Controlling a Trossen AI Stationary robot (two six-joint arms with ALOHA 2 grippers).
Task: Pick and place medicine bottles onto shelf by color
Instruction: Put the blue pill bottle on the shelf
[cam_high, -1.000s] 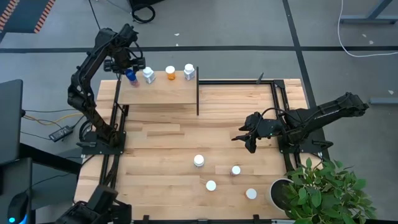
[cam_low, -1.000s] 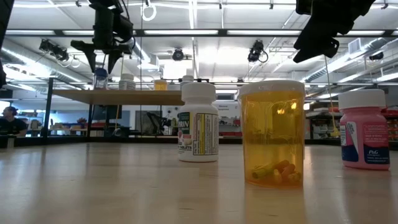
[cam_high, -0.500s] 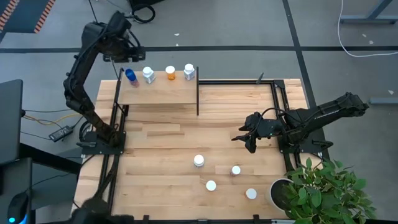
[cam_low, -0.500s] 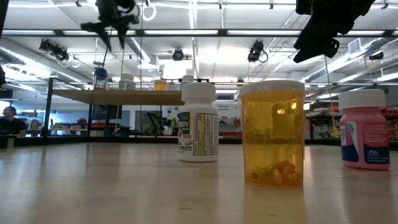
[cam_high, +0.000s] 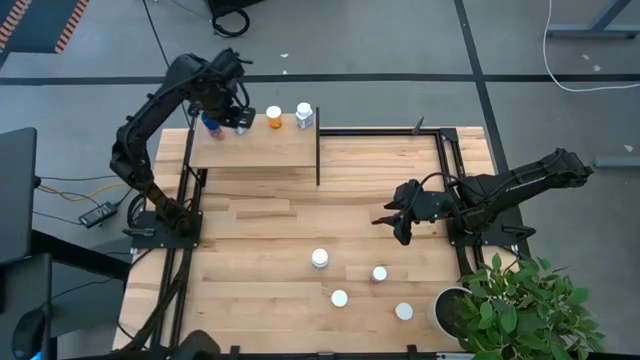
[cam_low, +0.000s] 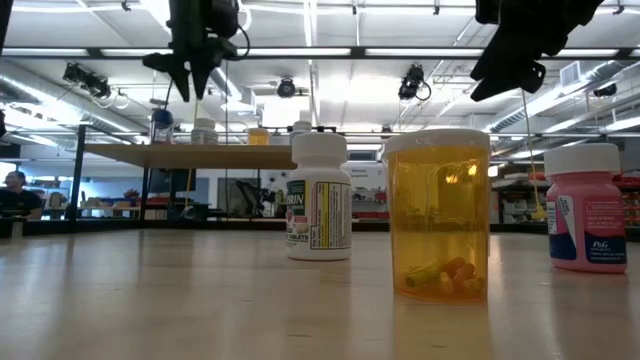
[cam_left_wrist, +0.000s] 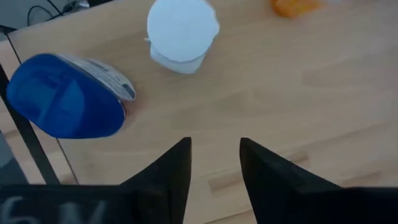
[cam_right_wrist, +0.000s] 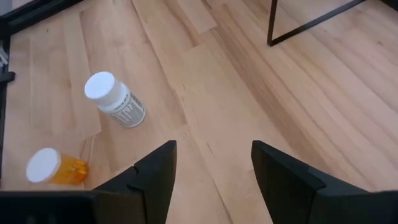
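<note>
Overhead, the shelf (cam_high: 255, 148) stands at the table's (cam_high: 250, 260) eleven o'clock corner, a raised light-wood board on a black frame whose upright edges its right end. Along its far edge stand four bottles in a row: the blue bottle (cam_high: 210, 122) at the nine o'clock end, a white one (cam_high: 240, 122) beside it partly under the arm, an orange one (cam_high: 274, 117) and another white-capped one (cam_high: 304, 116) at the three o'clock end, just short of the upright. The near half of the board lies bare.

The left gripper (cam_high: 232, 108) hangs above the blue and white pair, touching neither; in the low view it (cam_low: 193, 72) sits clear of the caps. Its wrist view shows the fingers (cam_left_wrist: 168, 171) a narrow gap apart with nothing between them, the blue cap (cam_left_wrist: 62, 102) and a white cap (cam_left_wrist: 182, 28) ahead of them.

The right gripper (cam_high: 400, 222) waits over bare planks at about three o'clock of the table, jaws apart and empty, well apart from everything.

Four white-capped bottles stand loose toward five o'clock: one (cam_high: 319, 259), one (cam_high: 380, 273), one (cam_high: 339, 298) and one (cam_high: 403, 311) nearest the plant (cam_high: 525, 305). Open wood surrounds each. Close up, one (cam_low: 320, 195) is white with a printed label, one (cam_low: 437, 215) is clear orange with pills inside, one (cam_low: 585, 208) is pink.
</note>
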